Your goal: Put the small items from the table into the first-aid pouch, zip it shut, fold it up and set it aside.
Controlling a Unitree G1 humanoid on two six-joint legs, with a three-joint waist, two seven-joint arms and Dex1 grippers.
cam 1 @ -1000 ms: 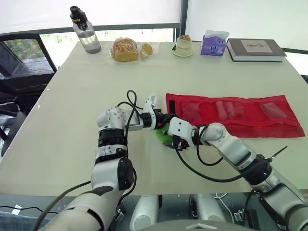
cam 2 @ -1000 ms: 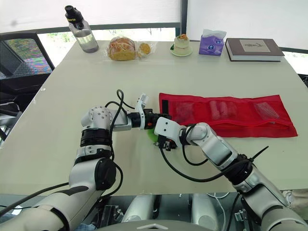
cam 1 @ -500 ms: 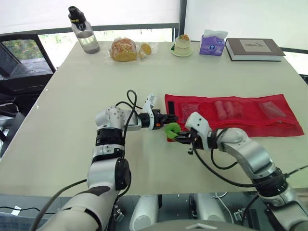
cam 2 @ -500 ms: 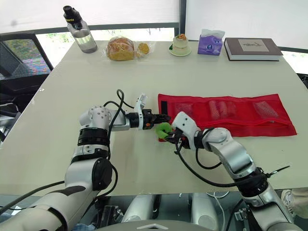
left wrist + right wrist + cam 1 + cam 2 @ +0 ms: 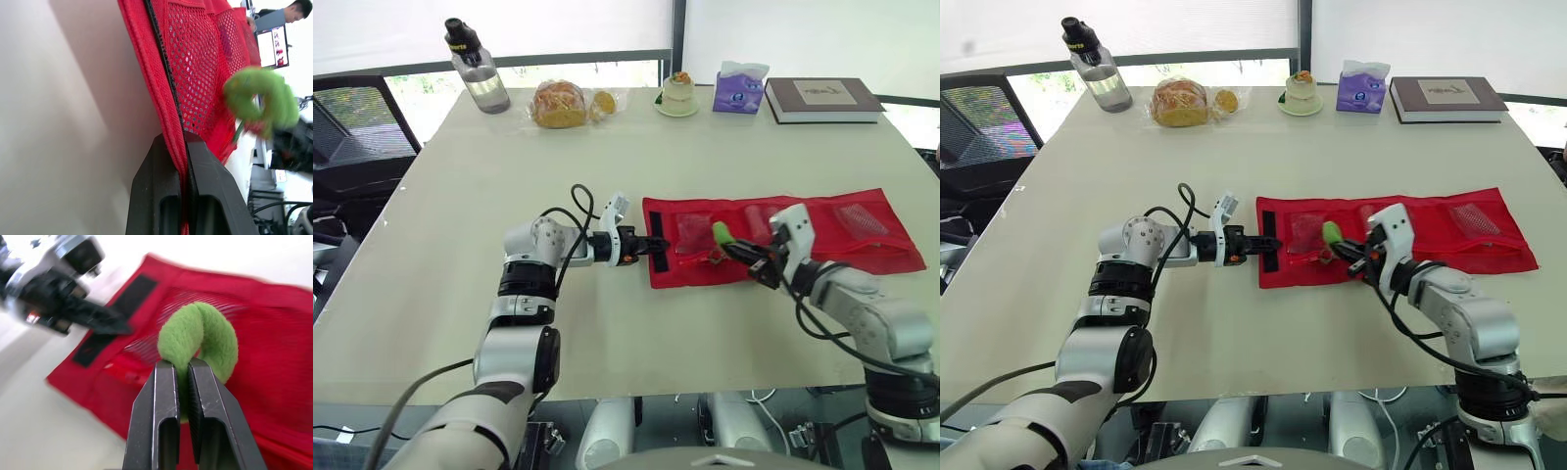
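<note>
The red mesh pouch (image 5: 876, 257) lies flat on the desk (image 5: 460, 196), its left end clenched in the left pincer (image 5: 650, 245). The right pincer (image 5: 179, 367) is grasping a green fuzzy ring (image 5: 216, 338) just above the pouch's left part

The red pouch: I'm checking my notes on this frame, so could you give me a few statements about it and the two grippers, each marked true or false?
1. The left gripper is shut on an end edge of the red pouch. True.
2. The right gripper is open and empty. False: it is shut on the green item.
3. The pouch lies unfolded on the table. True.
4. The green item rests on the table beside the pouch. False: it is held over the pouch.
</note>
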